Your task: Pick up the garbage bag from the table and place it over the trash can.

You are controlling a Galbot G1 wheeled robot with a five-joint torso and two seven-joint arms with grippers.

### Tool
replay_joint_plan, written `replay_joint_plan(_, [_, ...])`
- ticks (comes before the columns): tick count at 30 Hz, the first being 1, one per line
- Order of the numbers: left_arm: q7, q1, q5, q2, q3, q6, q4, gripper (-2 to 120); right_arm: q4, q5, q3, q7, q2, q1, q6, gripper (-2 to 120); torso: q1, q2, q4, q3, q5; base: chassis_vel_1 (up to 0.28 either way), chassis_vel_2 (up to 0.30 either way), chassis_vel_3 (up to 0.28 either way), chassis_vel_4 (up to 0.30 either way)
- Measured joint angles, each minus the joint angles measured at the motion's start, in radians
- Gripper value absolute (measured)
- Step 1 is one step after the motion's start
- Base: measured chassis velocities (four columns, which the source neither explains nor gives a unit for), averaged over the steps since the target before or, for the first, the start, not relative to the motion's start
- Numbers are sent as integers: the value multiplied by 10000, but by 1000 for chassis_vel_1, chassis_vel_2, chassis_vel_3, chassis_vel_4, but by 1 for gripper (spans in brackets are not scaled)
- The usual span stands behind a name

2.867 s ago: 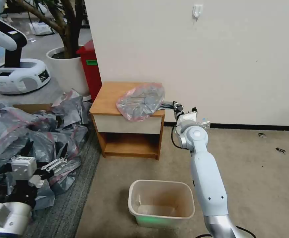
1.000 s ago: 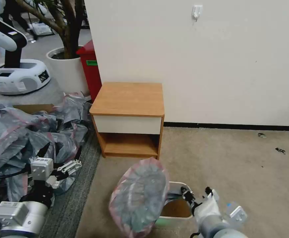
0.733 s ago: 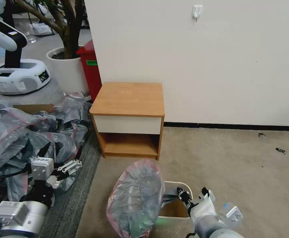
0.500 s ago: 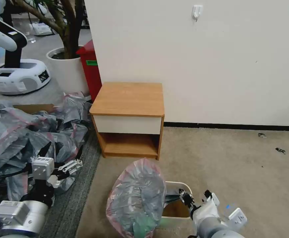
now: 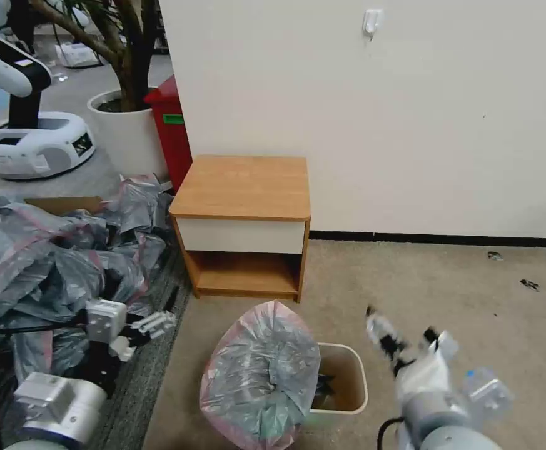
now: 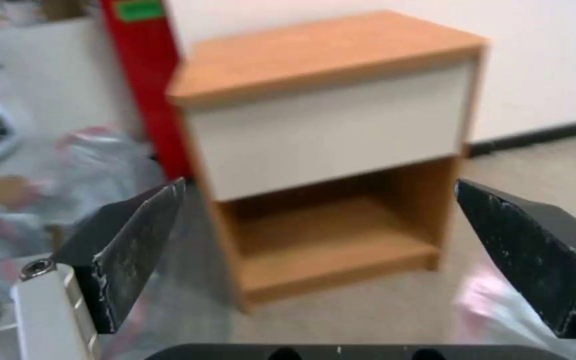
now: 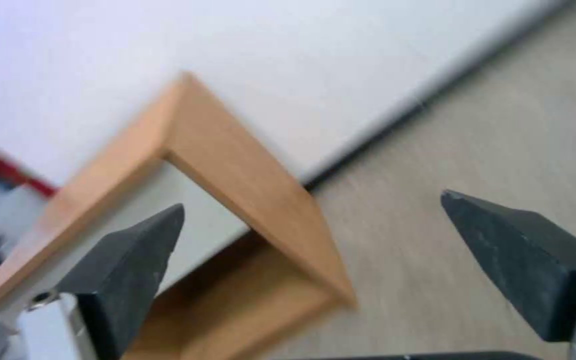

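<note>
The garbage bag (image 5: 260, 378), crinkly grey with a pink rim band, lies bunched over the left side of the beige trash can (image 5: 355, 382); the can's right half stays uncovered. My right gripper (image 5: 403, 331) hovers open to the right of the can, apart from the bag, with nothing between its fingers. In its wrist view the right gripper (image 7: 308, 260) faces the table (image 7: 235, 165). My left gripper (image 5: 160, 323) is open and low on the left, beside the heap of bags. The left gripper (image 6: 315, 260) points at the table (image 6: 328, 100). The table (image 5: 244, 187) top is bare.
A big heap of grey-pink bags (image 5: 35, 256) covers the floor on the left. A tall red bin (image 5: 171, 128) and a white plant pot (image 5: 122, 134) stand behind the table. Another robot's base (image 5: 32, 142) is at far left. Open carpet (image 5: 466, 294) lies to the right.
The right gripper has let go of the bag and swung to the right. The bag now rests on the can's left side. The left gripper has shifted right.
</note>
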Motion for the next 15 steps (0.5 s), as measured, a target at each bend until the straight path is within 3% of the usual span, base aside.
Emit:
replay_joint_plan(1, [0,0,0,0,0,0,0,100,0,0,0,0,0,0,0,100,0,0,0,0,0,0,0,0,0])
replay_joint_plan(2, [0,-81,0,106,257,47,0,100,-239,-159,241,-711,-130,-42,75,100,0,-1,0,0,1,0,0,0,0])
replay_joint_plan(3, [-9,-255,74,254,918,79,6,100,-709,-470,752,-2200,-424,-140,231,100,0,0,-2,0,0,0,0,0,0])
replay_joint_plan(4, [-9,-255,74,254,918,79,6,100,-709,-470,752,-2200,-424,-140,231,100,0,0,-2,0,0,0,0,0,0])
replay_joint_plan(5, [-32,-341,248,293,1535,85,116,100,-1121,-837,1127,-3329,-687,-223,402,100,-1,0,-2,-1,1,0,0,0,0])
replay_joint_plan(7, [-95,-385,618,292,2301,90,328,100,-1607,-1329,1592,-4405,-983,-298,654,100,0,0,-1,-1,0,0,0,0,0])
replay_joint_plan(15, [-646,-292,1872,150,3707,443,766,100,-1900,-1625,2300,-5402,-1356,-627,739,100,0,0,0,-1,-1,0,0,0,0])
